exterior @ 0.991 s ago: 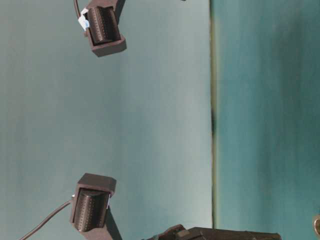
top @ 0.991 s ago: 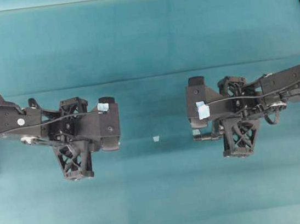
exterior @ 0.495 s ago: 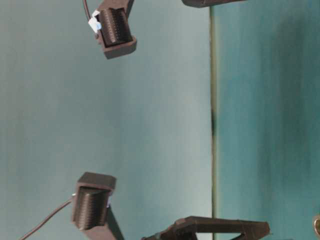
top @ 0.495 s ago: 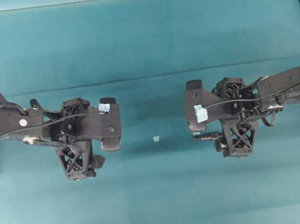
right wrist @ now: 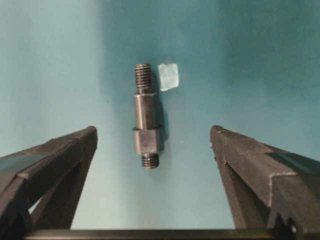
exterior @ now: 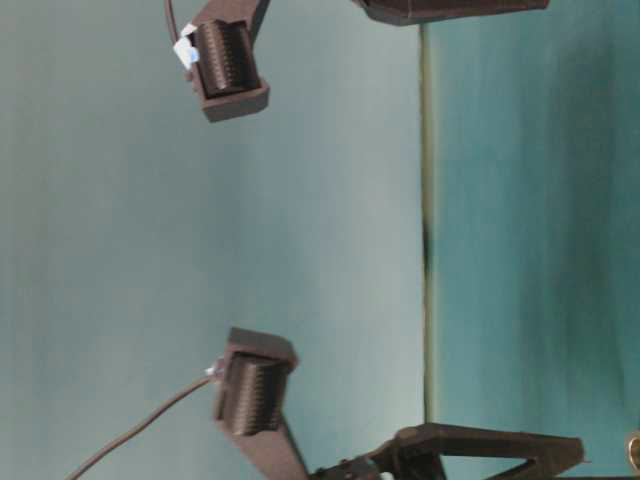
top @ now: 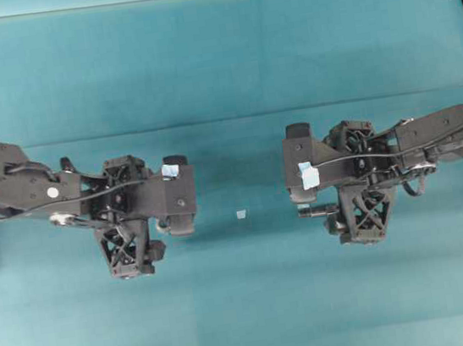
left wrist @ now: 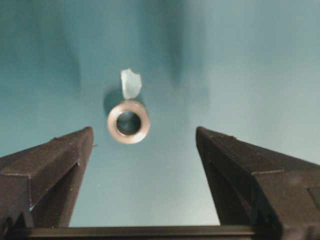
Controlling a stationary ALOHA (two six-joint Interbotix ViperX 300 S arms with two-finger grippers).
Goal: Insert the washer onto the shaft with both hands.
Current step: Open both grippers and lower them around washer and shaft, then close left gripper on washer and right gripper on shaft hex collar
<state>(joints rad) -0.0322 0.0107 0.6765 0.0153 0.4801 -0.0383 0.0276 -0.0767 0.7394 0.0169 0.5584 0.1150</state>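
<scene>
Both grippers spread: washer (left wrist: 128, 122) ahead of left gripper (left wrist: 142, 145), untouched.

Two black arms with lattice-framed grippers (top: 174, 193) (top: 300, 172), thin black cables, pale blue tape bits, pointed triangular fingers (left wrist: 45, 170).

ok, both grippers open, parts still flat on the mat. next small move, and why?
Probably lower both grippers to straddle their parts before closing. The washer lies flat ahead of the open left gripper, nearer its left finger; the shaft lies lengthwise between the open right gripper fingers. Neither part is touched yet.
</scene>
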